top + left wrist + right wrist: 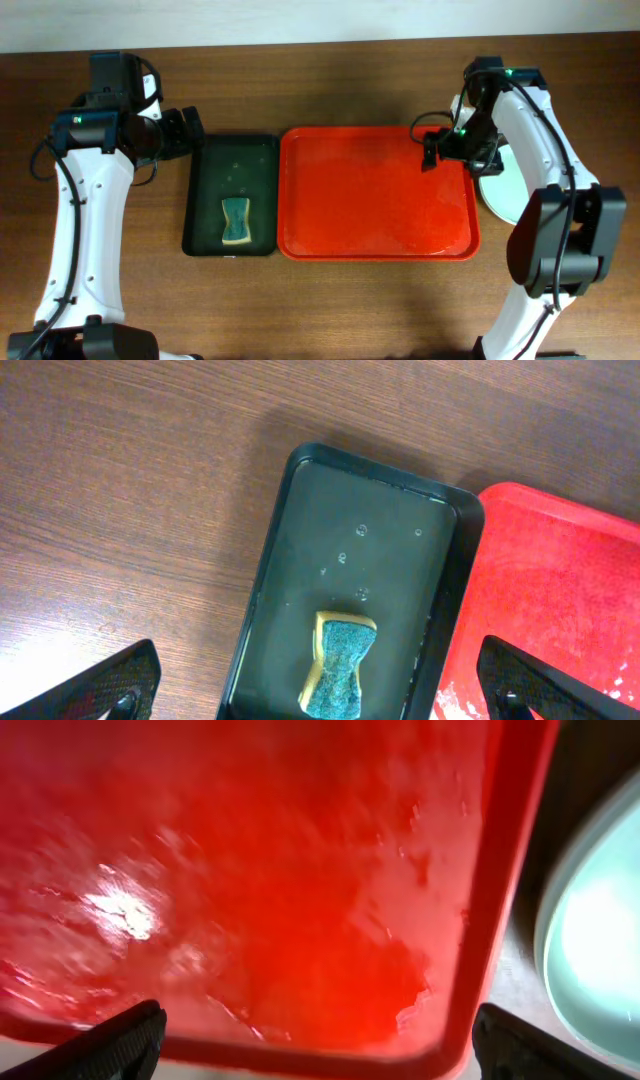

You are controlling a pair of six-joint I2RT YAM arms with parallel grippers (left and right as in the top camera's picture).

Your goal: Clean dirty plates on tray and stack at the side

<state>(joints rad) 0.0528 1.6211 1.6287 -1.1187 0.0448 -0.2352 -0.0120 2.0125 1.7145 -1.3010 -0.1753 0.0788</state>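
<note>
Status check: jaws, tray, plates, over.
Both jaws open, empty. Red tray bare. Pale plate beside its right edge, partly under right arm; count unclear. Nothing blocking.

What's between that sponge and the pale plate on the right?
The rim of the dark green tray, then the red tray with nothing on it, per the overhead view. The right hand hangs above it.

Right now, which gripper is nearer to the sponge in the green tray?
Left. The left gripper hangs by the green tray at its far left corner, just beyond the sponge. The right gripper is over the red tray, at its far right part.
</note>
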